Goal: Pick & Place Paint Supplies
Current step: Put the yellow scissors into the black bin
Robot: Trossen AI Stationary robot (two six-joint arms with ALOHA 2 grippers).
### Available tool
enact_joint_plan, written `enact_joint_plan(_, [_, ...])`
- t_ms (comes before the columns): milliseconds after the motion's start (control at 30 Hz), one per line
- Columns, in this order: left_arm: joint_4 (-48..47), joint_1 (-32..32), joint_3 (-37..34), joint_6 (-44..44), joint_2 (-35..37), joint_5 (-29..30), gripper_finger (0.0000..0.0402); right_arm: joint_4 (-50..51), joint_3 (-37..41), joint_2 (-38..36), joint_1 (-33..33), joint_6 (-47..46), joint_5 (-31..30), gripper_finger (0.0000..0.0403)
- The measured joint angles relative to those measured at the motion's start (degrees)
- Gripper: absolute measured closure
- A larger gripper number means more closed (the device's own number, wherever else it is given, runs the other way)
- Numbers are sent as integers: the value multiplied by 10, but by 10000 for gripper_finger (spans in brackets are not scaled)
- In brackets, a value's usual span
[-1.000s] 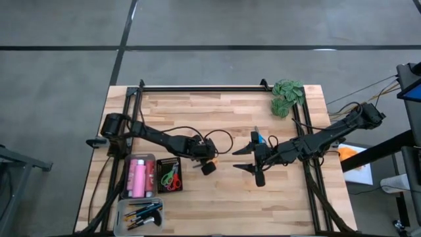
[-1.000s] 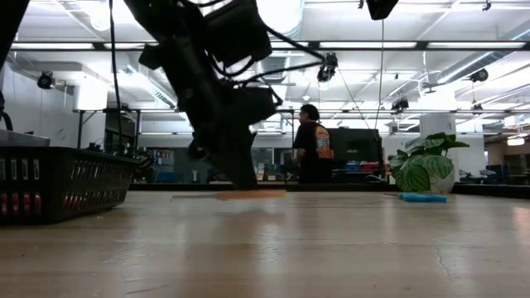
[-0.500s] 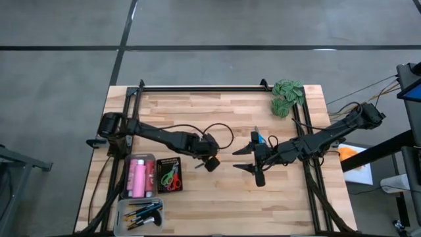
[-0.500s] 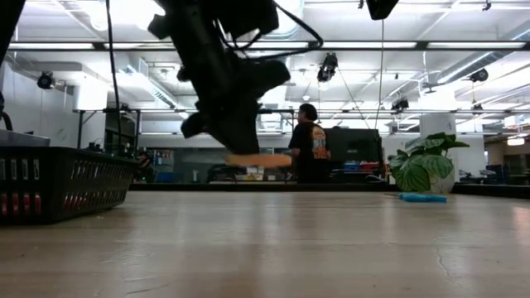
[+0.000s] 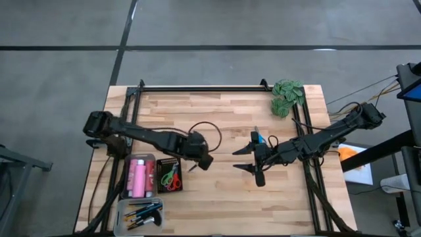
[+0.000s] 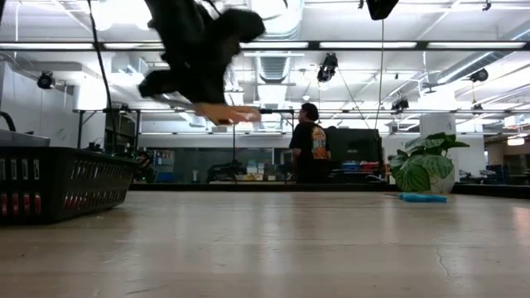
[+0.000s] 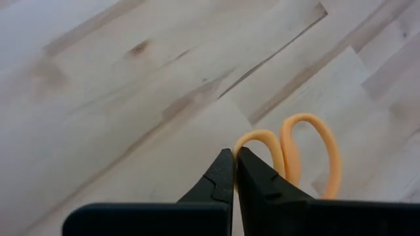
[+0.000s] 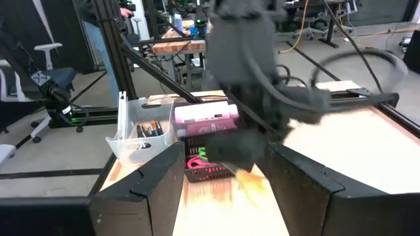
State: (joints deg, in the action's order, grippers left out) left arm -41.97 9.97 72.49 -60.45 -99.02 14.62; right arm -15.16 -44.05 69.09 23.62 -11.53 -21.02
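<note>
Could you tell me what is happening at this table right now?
The left gripper is shut on orange-handled scissors and holds them in the air above the wooden table, near the black basket that already has scissors in it. The right gripper waits open at mid-table, with a blue item beside it. Pink bottles and brushes sit in clear bins at the near left.

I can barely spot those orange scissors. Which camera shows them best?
The left wrist view: the orange scissors are at its lower right, handles clear beside the shut left gripper. The low view shows an orange blur; the right wrist view a smear; the high view hides them.
</note>
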Motion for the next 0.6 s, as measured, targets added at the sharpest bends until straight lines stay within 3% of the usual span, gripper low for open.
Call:
enact_joint_plan(233, [-95, 70, -1, -135, 53, 75, 399, 4, 0, 0, 0, 0, 0, 194])
enact_joint_plan(400, [-174, 124, -1, -256, 71, 83, 399, 3, 0, 0, 0, 0, 0, 194])
enact_joint_plan(600, [-263, 199, -7, -482, 74, 127, 399, 3, 0, 0, 0, 0, 0, 194])
